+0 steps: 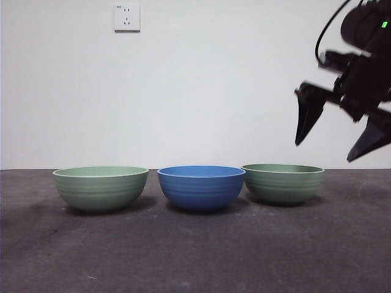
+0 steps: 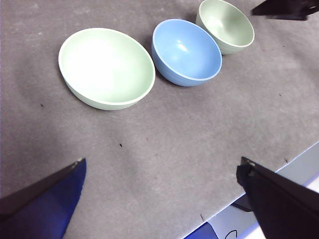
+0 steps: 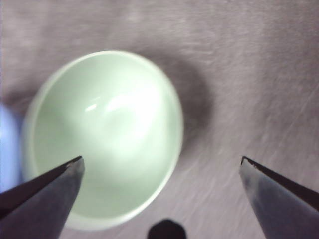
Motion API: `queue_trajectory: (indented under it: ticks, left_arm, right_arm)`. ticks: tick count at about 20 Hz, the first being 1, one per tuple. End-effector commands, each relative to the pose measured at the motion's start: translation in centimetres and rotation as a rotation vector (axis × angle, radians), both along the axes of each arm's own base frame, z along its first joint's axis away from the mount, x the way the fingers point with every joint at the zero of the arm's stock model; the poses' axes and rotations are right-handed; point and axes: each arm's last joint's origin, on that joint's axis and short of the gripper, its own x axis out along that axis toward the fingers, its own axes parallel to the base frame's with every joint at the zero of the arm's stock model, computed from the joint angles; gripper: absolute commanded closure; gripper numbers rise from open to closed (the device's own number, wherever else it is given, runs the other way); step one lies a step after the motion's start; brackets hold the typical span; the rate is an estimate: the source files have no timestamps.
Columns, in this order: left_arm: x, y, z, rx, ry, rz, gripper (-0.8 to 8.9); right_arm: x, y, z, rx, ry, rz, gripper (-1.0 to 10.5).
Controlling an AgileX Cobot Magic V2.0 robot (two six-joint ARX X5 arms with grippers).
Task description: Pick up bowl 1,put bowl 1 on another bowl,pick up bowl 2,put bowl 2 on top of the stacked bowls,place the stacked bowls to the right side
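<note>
Green, blue, green: three ribbed bowls stand upright in a row on the grey table (image 1: 195, 256), none stacked yet. Bowl 1 (image 1: 283, 182), pale green, sits just beside the blue bowl (image 1: 201, 187), their rims almost touching; bowl 2 (image 1: 101, 188), also pale green, stands at the blue bowl's other side with a small gap. Right gripper (image 1: 341, 135) hangs above and just beyond bowl 1's outer side, fingers spread wide and holding nothing; its wrist view looks straight down into bowl 1 (image 3: 102, 137). Left gripper (image 2: 159, 191) waits high over the near table, fingers likewise released and empty.

Step in hand, judged: reaching for bowl 1. A sound grasp would straddle the outer rim, one finger inside and one outside the wall, on the side away from the blue bowl, since the narrow space between the two leaves little room for a finger. A wall socket (image 1: 127, 18) is the only other item; nothing blocks the descent.
</note>
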Motion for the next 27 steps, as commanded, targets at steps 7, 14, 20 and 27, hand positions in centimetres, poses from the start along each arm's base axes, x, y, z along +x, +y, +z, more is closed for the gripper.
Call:
queue_trajectory:
  ticks: [7, 14, 20, 27]
  left_arm:
    - [-0.1, 0.0, 0.1, 0.006, -0.007, -0.007, 1.92]
    - [-0.1, 0.0, 0.1, 0.006, -0.004, -0.006, 1.92]
    - [-0.1, 0.0, 0.0, 0.006, -0.001, -0.006, 1.92]
    - [-0.1, 0.0, 0.0, 0.006, -0.001, -0.006, 1.92]
  right_arm:
    - [1.9, 0.7, -4.0, -0.005, 0.037, 0.003, 7.3]
    - [2.2, 0.9, -3.8, -0.004, -0.002, 0.004, 9.6]
    - [2.5, 0.9, -0.2, -0.022, -0.095, -0.025, 9.6]
    - [0.1, 5.2, 5.3, -0.009, -0.183, 0.115, 9.6]
